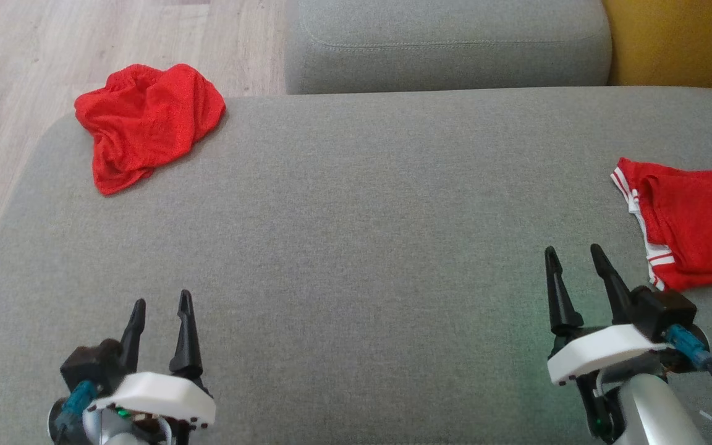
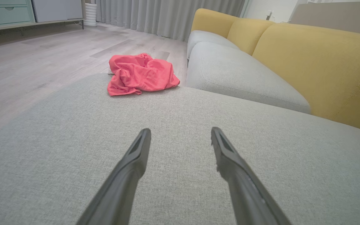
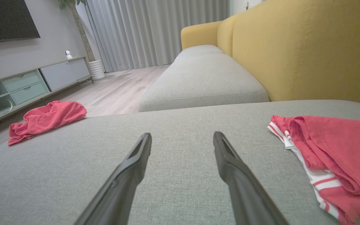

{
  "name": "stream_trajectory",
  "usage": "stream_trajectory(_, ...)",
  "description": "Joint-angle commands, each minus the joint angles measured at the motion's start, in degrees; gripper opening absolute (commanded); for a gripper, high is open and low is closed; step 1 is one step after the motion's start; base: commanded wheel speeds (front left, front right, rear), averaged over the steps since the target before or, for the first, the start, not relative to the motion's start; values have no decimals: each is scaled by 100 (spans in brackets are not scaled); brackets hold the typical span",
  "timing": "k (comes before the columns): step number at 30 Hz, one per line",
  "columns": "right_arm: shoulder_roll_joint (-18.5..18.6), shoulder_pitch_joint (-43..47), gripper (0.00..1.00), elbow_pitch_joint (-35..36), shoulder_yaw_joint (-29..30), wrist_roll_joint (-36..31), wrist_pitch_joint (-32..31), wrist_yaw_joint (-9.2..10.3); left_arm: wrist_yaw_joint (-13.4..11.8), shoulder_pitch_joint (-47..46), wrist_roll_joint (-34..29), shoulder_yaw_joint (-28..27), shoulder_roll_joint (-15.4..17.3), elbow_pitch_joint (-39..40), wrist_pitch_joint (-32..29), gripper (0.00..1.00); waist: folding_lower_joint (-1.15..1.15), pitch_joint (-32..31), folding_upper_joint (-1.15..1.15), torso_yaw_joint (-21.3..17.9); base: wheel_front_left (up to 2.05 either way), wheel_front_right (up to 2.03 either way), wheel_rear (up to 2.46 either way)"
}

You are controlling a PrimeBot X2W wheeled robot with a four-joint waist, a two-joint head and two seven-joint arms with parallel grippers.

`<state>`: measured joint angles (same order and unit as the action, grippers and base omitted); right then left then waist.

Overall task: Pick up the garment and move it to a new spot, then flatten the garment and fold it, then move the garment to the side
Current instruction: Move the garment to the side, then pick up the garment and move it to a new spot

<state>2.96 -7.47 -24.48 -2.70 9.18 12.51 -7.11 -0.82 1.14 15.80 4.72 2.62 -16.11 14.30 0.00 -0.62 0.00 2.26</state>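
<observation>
Head view: two red garments are counted on the grey sofa seat [image 1: 362, 259]. One, the crumpled garment [image 1: 146, 123], is bunched at the far left corner, its edge close to the drop to the wood floor [image 1: 16, 74]. The other, a striped garment [image 1: 696, 228] w/ white trim, is laid folded at the right edge, near the right gripper [image 1: 573, 248]. The crumpled one is judged to be the item to be taken next.

Two grippers are counted, both at the near edge. The left gripper [image 1: 162, 296] and the right are spread wide over bare fabric, w/ nothing held.

The cloth is judged light, thin, soft and limp, prob. a bit slick; no damage is expected from a firm pinch. A hold is best taken on a raised fold or the hem nearest the left gripper, not the flat middle, so the layers aren't dragged off the corner.
</observation>
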Motion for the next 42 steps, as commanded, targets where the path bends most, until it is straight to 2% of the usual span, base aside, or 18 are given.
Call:
stream_trajectory(1, -8, -97, 100, 234, -140, 24, -5, -37, -7, -206, -8, -176, 26, 175, 70, 100, 0, 3, 0, -1, 0, 0, 0)
stream_trajectory(13, -8, -13, 100, 365, -140, 27, -110, -37, -9, -249, -11, -141, 26, 168, 70, 100, 0, 21, 0, 34, 0, 0, 0)
stream_trajectory(18, -8, 14, 100, 402, -142, 2, -130, -37, 1, -286, -11, -114, 26, 160, 70, 100, 0, 36, 0, 178, 0, 0, 0)
stream_trajectory(26, -8, 0, 100, 452, -239, 60, -106, -37, 12, -388, -105, -105, 26, 226, 70, 100, 0, 59, 0, 1011, 0, 0, 0)
stream_trajectory(36, -8, -130, 100, 398, -606, 183, -88, -37, 60, -397, -215, -387, 43, 348, 70, 100, 0, 8, 0, 2035, 0, 0, 0)
stream_trajectory(42, -8, -160, 100, 358, -704, 223, -67, -37, 113, -386, -257, -438, 42, 357, 70, 100, 0, -3, 0, 2287, 0, 0, 0)
